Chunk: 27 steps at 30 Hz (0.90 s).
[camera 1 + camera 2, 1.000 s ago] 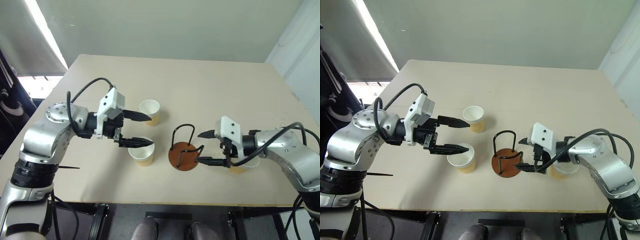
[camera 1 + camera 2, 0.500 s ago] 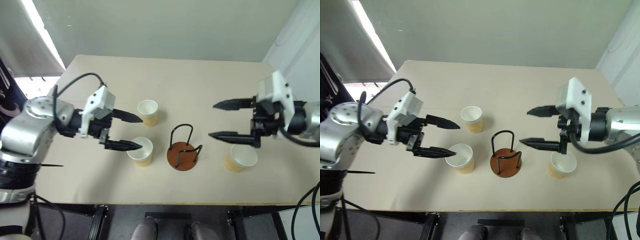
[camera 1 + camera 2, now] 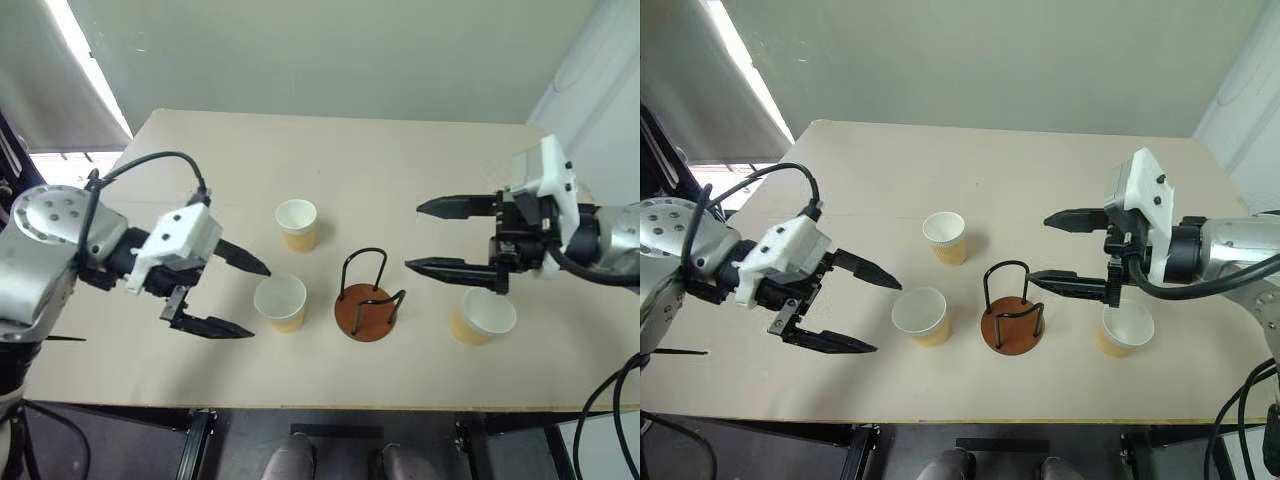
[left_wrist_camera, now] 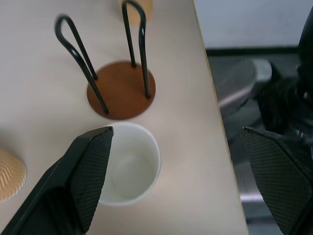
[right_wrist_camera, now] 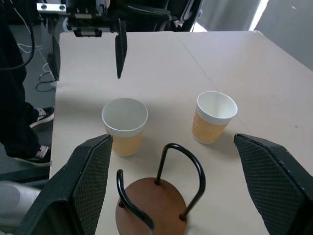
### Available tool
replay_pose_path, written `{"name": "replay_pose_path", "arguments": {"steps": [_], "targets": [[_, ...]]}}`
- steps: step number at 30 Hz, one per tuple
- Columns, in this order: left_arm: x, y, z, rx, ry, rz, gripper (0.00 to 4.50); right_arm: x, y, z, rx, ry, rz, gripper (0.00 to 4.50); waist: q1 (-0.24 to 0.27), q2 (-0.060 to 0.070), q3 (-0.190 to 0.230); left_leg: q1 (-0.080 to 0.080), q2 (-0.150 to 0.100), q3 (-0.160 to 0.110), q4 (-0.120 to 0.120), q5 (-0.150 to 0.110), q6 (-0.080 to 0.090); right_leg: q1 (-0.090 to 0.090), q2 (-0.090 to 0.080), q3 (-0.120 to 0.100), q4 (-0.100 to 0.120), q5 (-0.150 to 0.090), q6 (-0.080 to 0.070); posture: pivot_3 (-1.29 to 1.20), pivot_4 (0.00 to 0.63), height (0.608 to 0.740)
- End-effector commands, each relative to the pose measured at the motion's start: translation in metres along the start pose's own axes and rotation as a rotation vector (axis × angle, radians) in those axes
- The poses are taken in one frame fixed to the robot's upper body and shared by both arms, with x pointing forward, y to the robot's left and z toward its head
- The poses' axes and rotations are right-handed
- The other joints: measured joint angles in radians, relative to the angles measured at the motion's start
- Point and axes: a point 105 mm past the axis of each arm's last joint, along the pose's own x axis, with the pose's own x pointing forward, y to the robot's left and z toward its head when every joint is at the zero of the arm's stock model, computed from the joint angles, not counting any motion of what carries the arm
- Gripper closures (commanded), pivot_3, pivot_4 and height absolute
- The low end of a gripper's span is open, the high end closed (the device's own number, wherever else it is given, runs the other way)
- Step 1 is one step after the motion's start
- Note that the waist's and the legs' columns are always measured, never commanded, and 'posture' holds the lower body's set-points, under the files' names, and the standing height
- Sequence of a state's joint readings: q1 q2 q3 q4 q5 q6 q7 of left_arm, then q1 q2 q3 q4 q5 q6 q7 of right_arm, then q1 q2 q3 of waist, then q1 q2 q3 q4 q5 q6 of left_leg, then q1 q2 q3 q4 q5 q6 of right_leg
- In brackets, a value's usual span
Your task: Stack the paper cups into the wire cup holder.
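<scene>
- Centrally, the wire cup holder [image 3: 368, 297] stands empty on the table [image 3: 400, 170], near its front edge.
- Three paper cups stand upright around it: near-left cup [image 3: 280, 303], far-left cup [image 3: 297, 224], right cup [image 3: 482, 317].
- Left gripper [image 3: 232, 297], jaws wide and holding nothing, hovers just left of the near-left cup.
- Right gripper [image 3: 417, 237], jaws wide and holding nothing, hangs above the table between holder and right cup.

table [image 3: 420, 160] | three paper cups [image 3: 281, 302] | wire cup holder [image 3: 366, 305]
</scene>
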<state>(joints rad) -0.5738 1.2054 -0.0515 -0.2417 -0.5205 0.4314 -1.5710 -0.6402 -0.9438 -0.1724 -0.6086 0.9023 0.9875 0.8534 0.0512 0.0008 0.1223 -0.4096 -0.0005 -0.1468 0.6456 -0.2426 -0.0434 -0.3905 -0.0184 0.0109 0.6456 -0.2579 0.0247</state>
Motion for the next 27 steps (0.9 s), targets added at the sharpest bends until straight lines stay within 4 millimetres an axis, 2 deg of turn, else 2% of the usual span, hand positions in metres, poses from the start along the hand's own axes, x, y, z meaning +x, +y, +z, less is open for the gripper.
{"name": "replay_pose_path", "arguments": {"steps": [1, 6, 17, 27], "targets": [[0.000, 0.000, -0.011, 0.070, 0.085, -0.035, 0.00, 0.003, 0.007, 0.005, -0.038, -0.023, 0.006, 0.47, 0.000, 0.000, 0.000, 0.000, 0.000, 0.000, 0.000, 0.000, 0.000, 0.000, 0.000, 0.000, 0.000, 0.000, 0.000, 0.00, 0.150, 0.740], [0.008, 0.004, -0.022, 0.103, 0.119, -0.053, 0.00, 0.004, 0.010, 0.003, -0.034, -0.031, -0.008, 0.47, 0.000, 0.000, 0.000, -0.004, 0.000, 0.000, 0.001, 0.000, 0.000, -0.003, 0.000, 0.000, 0.000, 0.000, 0.000, 0.00, 0.150, 0.740], [0.022, 0.007, -0.020, 0.130, 0.082, -0.106, 0.00, 0.003, 0.011, 0.001, -0.027, -0.032, -0.033, 0.47, 0.000, 0.000, 0.000, -0.010, 0.000, 0.000, 0.001, 0.000, 0.000, -0.009, 0.000, 0.000, 0.001, 0.000, 0.000, 0.00, 0.150, 0.740], [0.030, 0.004, -0.024, 0.154, 0.118, -0.146, 0.00, -0.004, 0.027, -0.003, -0.004, 0.009, 0.059, 0.47, 0.000, 0.000, 0.000, -0.010, 0.000, 0.000, 0.001, 0.000, -0.001, -0.009, 0.000, 0.000, 0.001, 0.000, 0.000, 0.00, 0.150, 0.740]]}}
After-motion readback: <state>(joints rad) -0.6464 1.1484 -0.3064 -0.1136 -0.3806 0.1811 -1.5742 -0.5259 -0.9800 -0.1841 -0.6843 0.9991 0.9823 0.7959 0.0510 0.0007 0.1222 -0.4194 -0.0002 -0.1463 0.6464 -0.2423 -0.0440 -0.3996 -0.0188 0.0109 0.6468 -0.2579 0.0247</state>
